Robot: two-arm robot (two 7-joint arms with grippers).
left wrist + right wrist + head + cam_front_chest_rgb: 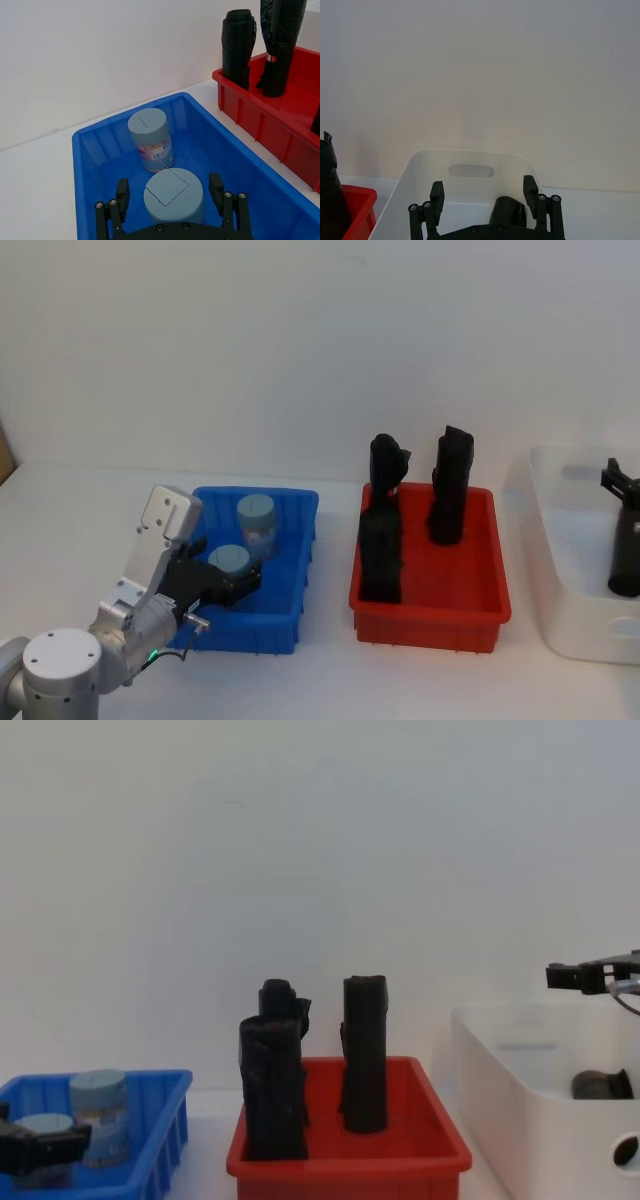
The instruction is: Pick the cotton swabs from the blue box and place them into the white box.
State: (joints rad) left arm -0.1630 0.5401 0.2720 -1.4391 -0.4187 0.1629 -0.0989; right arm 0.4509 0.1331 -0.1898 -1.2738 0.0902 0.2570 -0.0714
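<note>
Inside ribbed blue plastic bin (250,628), left gripper (169,186) spread around near grey-topped clear swab jar (172,200): grasp step. Next: close, lift. Above glossy white tub (510,165), right gripper (483,186) spread too.

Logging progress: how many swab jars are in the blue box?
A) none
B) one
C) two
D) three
C: two stand in the blue box, the far jar and the near jar, which the open left gripper straddles.

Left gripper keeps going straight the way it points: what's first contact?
Probably the near clear plastic cotton swab jar with the grey-blue top, sitting between the fingers of the open left gripper. The second jar stands beyond.
</note>
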